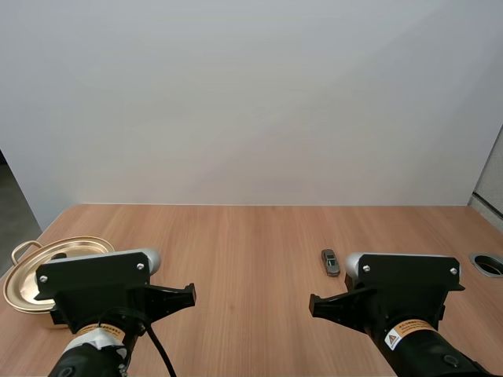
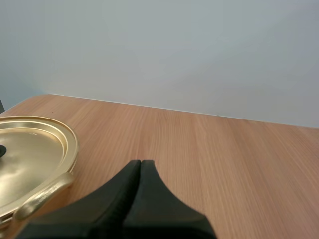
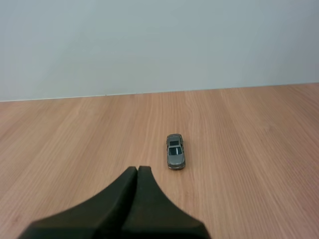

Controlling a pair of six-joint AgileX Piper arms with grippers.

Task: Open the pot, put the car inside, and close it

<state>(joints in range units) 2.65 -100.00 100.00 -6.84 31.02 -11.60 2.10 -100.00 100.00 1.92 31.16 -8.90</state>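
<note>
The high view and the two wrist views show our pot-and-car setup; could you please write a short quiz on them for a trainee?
1. Fill in: the fingers of the left end effector and of the right end effector are ____ (open or shut).
2. Pick one: the grey toy car lies on the table just ahead of
A. the left end effector
B. the right end effector
C. neither, because it is inside the pot
3. True or false: the lid sits on the golden pot.

Key: 1 shut; 2 B; 3 true.
</note>
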